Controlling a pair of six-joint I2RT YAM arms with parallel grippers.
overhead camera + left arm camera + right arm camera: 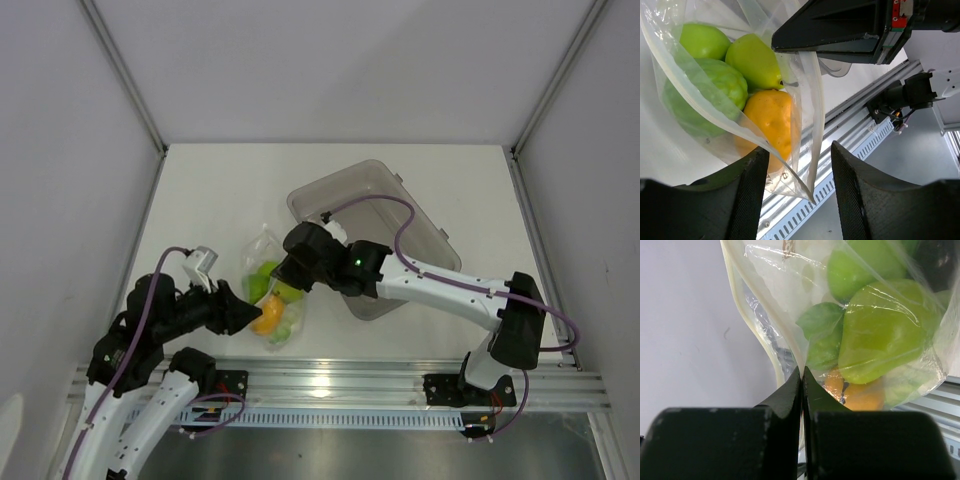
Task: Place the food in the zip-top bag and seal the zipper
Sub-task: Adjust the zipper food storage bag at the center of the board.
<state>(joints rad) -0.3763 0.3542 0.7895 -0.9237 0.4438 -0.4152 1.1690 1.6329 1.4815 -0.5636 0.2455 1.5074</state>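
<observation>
The clear zip-top bag point(272, 292) lies near the table's front edge, with the food inside: green apples point(704, 41), a green pear point(753, 61) and an orange citrus point(771, 119). My right gripper point(802, 374) is shut on the bag's film beside the pale zipper strip point(746, 315), and it reaches in from the right point(291, 264). My left gripper point(797, 197) is open at the bag's near corner point(246, 312). That corner point(801, 176) hangs loose between the two fingers point(747, 192), and the left one lies against the film. Through the film the right wrist view shows green fruit point(881, 332) and the citrus point(861, 396).
A rigid grey translucent bin point(385, 205) stands behind the right arm at the back right. The metal rail point(340, 378) runs along the table's near edge, just below the bag. White walls close in the table on three sides.
</observation>
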